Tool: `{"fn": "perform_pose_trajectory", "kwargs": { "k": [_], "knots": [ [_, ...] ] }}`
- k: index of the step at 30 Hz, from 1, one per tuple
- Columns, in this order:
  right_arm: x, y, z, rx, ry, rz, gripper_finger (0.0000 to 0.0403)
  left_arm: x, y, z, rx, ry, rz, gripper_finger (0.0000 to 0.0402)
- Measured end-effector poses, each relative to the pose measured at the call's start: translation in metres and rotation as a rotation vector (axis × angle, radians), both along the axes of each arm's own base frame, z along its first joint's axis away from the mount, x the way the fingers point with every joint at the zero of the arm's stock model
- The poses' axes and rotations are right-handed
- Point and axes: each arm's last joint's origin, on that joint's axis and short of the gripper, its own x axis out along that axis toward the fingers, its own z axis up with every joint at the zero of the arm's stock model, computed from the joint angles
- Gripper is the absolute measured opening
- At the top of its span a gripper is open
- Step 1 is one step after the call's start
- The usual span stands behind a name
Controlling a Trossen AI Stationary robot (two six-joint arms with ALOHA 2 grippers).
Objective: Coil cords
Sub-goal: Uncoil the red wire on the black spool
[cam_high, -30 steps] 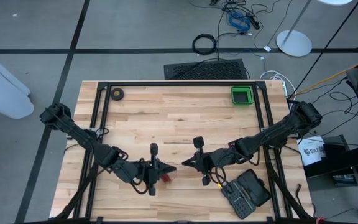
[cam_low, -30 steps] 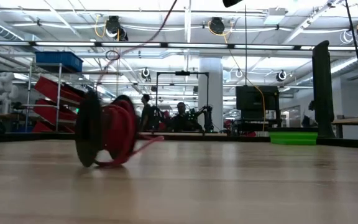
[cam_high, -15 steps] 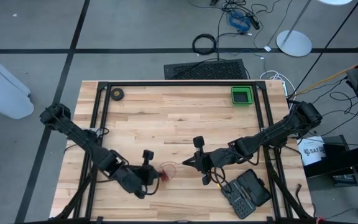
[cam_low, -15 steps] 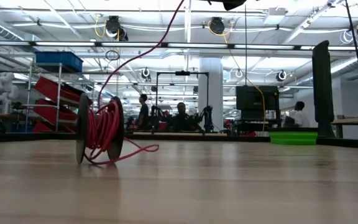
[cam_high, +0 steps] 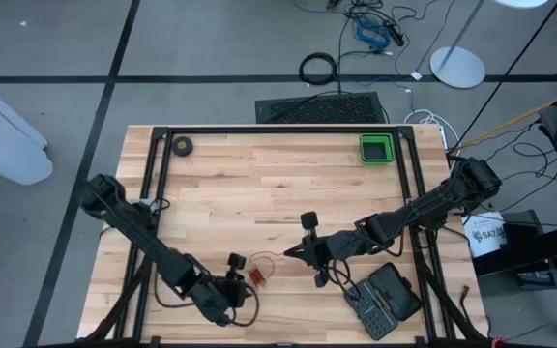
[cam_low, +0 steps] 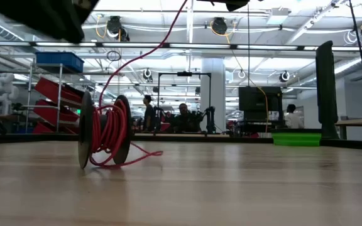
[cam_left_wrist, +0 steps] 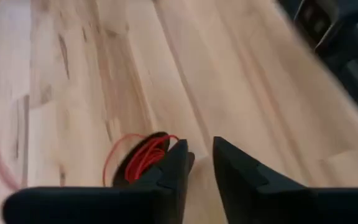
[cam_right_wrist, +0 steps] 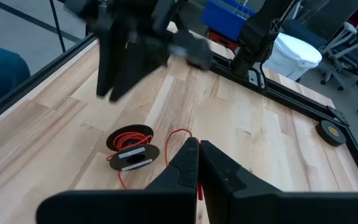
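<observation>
The cords are a thin red wire on a small dark spool (cam_high: 256, 277), which stands on its two flange rims on the table (cam_low: 104, 139). A loose loop of the wire (cam_low: 144, 152) lies beside it. My left gripper (cam_left_wrist: 202, 155) hovers open just above the spool (cam_left_wrist: 143, 163), on its near-left side (cam_high: 237, 276), and touches nothing. My right gripper (cam_right_wrist: 196, 144) is to the spool's right (cam_high: 286, 254), shut on the wire. My right gripper pinches the red wire (cam_right_wrist: 180, 132) between its two fingertips, coming from the table's right and slanting slightly down. From the fingers the wire runs in a slack curve (cam_low: 144, 58) down to the spool (cam_right_wrist: 131, 149), which stands on the table.
A green tray (cam_high: 376, 148) sits at the far right and a dark tape roll (cam_high: 182, 146) at the far left. A black case (cam_high: 385, 298) lies near the right arm. Black frame rails (cam_high: 158, 184) run along the table's sides.
My left gripper has moved toward the table's near edge, sunk lower and tipped downward. The spool, blurred and turned more broadside a second ago, now stands still, edge-on to the low view. The wire from my right gripper to the spool has gone slack.
</observation>
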Motion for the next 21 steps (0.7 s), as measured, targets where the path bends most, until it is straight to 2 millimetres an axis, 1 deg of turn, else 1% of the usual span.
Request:
{"fn": "perform_pose_trajectory", "kwargs": {
  "k": [3, 6, 12, 16, 21],
  "knots": [
    [0.000, 0.000, -0.001, 0.002, 0.008, -0.002, 0.0000, 0.003, -0.003, -0.009, 0.043, -0.025, 0.034, 0.0123],
    [-0.001, 0.000, -0.002, 0.006, 0.022, -0.006, 0.0000, 0.004, -0.003, -0.009, 0.057, -0.039, 0.050, 0.0140],
    [-0.001, 0.000, -0.003, 0.013, 0.034, -0.007, 0.0000, 0.003, -0.002, -0.010, 0.065, -0.030, 0.049, 0.0144],
    [-0.001, 0.000, -0.003, 0.013, 0.035, -0.007, 0.0000, 0.002, 0.002, -0.013, 0.093, 0.016, 0.045, 0.0144],
    [-0.001, 0.000, -0.003, 0.013, 0.036, -0.007, 0.0000, 0.003, 0.006, -0.015, 0.085, 0.067, 0.002, 0.0144]
  ]
}}
